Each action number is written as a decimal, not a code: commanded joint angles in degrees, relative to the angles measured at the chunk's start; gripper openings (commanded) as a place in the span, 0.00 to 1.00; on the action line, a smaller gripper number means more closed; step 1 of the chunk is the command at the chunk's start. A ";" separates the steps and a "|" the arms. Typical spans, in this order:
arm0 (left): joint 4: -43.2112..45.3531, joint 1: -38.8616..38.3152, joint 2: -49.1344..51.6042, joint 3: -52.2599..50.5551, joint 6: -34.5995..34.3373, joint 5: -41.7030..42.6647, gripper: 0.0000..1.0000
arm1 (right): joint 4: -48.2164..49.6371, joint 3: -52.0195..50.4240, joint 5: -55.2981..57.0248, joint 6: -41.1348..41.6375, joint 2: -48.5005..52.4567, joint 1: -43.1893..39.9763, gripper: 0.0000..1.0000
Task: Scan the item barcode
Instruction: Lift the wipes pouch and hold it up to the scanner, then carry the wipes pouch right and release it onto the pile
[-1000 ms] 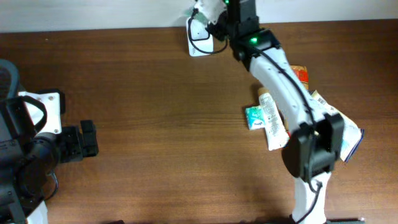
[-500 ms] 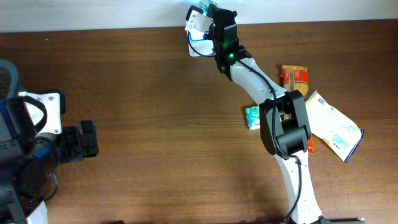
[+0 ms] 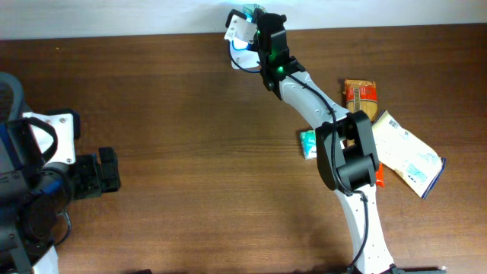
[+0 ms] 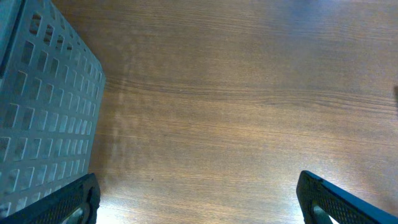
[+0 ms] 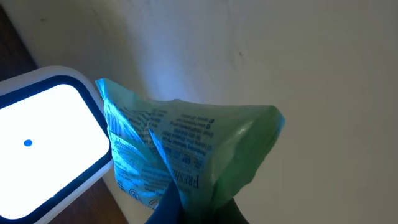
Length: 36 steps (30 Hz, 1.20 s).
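The item, a green printed packet (image 5: 186,149), hangs pinched in my right gripper (image 5: 194,210), which is shut on its lower edge. It is held right beside the white scanner (image 5: 43,140), whose window glows bright and casts blue light on the packet's print. From overhead, the right gripper (image 3: 256,18) is stretched to the table's far edge, with the packet (image 3: 249,11) at the scanner (image 3: 237,32). No barcode is readable. My left gripper (image 3: 112,170) rests at the far left, open; in its wrist view the gripper (image 4: 199,202) holds nothing over bare wood.
A grey latticed basket (image 4: 37,106) stands just left of the left gripper. By the right arm lie an orange packet (image 3: 360,95), a small teal packet (image 3: 307,143) and a white bag (image 3: 409,157). A pale wall runs behind the table.
The right arm has reached farther back and lowered the packet against the scanner; in the last half second it shifted only slightly. The left arm has stayed still.
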 commanded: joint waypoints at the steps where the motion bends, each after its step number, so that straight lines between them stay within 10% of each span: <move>1: 0.07 0.20 -0.17 0.35 0.94 -0.42 0.99 | -4.57 0.74 -2.29 6.54 -6.93 0.46 0.04; 9: 0.07 0.20 -0.17 0.35 0.94 -0.42 0.99 | -57.86 0.76 -7.52 61.83 -33.53 -1.81 0.04; 12: 0.07 0.20 -0.17 0.35 0.94 -0.42 0.99 | -77.75 0.76 -8.90 68.50 -40.11 -6.62 0.04; 15: 0.07 0.20 -0.17 0.35 0.94 -0.42 0.99 | -89.90 -1.18 -15.50 71.21 -39.19 -15.54 0.04; 20: 0.09 0.20 -0.17 0.35 0.94 -0.42 0.99 | -81.74 -20.79 -16.92 73.31 -34.88 -28.52 0.04; 25: 0.07 0.20 -0.17 0.35 0.94 -0.39 0.99 | -77.70 -24.76 -16.94 71.97 -34.77 -30.93 0.70; 33: 0.07 0.20 -0.17 0.35 0.94 -0.42 0.99 | -96.54 -3.19 -25.79 60.17 -43.19 -22.67 0.78; 36: 0.07 0.20 -0.17 0.35 0.94 -0.39 0.99 | -96.72 -2.67 -26.34 60.17 -53.16 -15.06 0.99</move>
